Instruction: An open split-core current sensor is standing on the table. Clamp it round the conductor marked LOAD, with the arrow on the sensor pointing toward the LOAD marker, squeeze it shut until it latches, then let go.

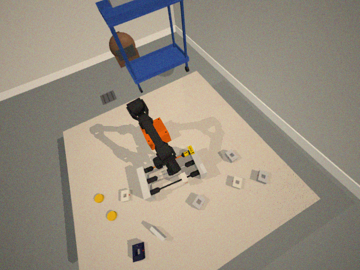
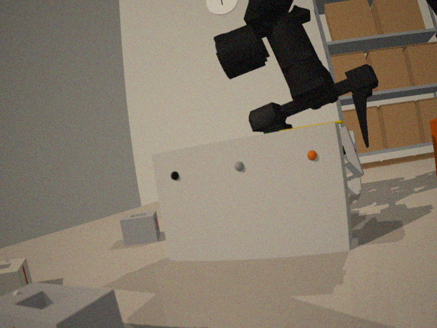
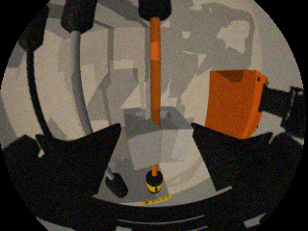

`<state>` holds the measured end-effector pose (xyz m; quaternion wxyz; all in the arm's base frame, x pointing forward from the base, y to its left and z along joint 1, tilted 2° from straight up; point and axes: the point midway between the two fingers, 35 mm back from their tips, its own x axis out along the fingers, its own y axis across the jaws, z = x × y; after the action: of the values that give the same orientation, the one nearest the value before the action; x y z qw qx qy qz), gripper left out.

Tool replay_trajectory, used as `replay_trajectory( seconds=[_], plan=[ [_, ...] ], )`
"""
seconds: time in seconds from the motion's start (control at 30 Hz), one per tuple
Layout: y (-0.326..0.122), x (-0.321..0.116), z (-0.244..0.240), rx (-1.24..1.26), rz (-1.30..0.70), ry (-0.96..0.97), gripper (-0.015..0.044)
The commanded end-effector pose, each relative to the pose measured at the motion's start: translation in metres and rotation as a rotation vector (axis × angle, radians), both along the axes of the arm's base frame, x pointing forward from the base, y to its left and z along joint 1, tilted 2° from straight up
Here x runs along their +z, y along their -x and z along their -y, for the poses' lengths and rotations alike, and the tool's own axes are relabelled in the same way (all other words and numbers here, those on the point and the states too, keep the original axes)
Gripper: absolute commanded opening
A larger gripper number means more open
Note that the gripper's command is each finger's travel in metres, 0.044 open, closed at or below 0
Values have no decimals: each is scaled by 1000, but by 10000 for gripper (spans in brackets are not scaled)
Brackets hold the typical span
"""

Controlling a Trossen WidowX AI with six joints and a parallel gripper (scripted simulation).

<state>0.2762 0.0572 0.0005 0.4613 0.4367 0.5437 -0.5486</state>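
Note:
The grey current sensor hangs tilted at the orange LOAD conductor, which passes into it. In the exterior view the sensor shows partly, aslant behind the white panel. Its two halves look turned against each other; I cannot tell whether it is latched, and its arrow is not readable. The yellow LOAD marker is at the conductor's end. My gripper is open, with one finger on each side of the sensor; contact is not clear.
White end panels carry the conductors. The grey conductor and black conductor run alongside; a white block sits on the black one. An orange box stands near the arm. Several other sensor-like blocks and two yellow discs lie around.

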Motion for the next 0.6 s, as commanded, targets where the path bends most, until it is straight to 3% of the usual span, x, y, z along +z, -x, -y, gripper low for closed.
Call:
replay_trajectory(
  seconds=[0.0,0.57],
  plan=[
    [4,-10,-1,2,-15,-3,440],
    [7,-20,-1,3,-24,-2,433]
  ],
)
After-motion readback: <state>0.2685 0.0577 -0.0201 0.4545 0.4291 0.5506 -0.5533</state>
